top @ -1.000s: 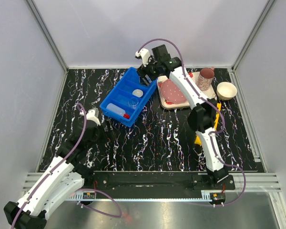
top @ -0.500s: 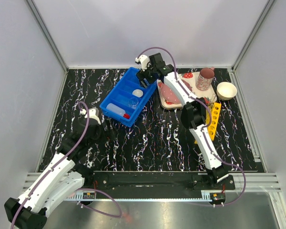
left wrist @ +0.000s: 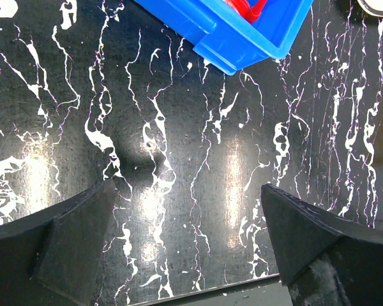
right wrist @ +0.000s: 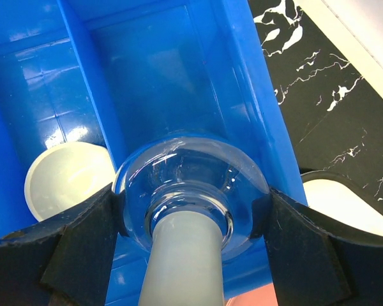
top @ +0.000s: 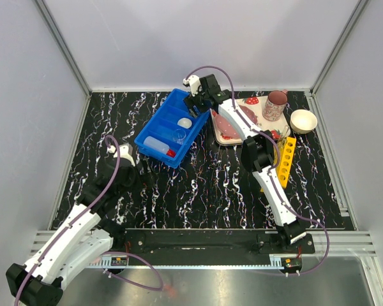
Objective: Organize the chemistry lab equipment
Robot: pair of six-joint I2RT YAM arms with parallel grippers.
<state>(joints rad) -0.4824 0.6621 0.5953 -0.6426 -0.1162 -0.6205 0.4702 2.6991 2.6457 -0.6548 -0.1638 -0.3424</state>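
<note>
My right gripper [right wrist: 191, 213] is shut on a clear round glass flask [right wrist: 190, 178] with a frosted white neck, one finger on each side of the bulb. It hangs over the far end of a blue divided bin [right wrist: 153, 76] [top: 172, 127]. A tiny white round dish [right wrist: 67, 175] [top: 184, 122] lies in the bin. A small clear beaker [top: 178, 136] and a squeeze bottle [top: 156, 146] with a red nozzle also lie there. The yellow holed rack [top: 285, 161] lies at the right, partly under the right arm. My left gripper [left wrist: 188, 242] is open over bare table near the bin's corner [left wrist: 242, 32].
A strawberry-print tray [top: 233, 124] sits just right of the bin, with a pink mug [top: 276, 105] on its far corner. A cream bowl [top: 303, 120] stands at the far right. Grey walls close in the black marbled table [top: 210, 185].
The right arm has lowered the flask over the bin's far end. The left arm has barely moved.
</note>
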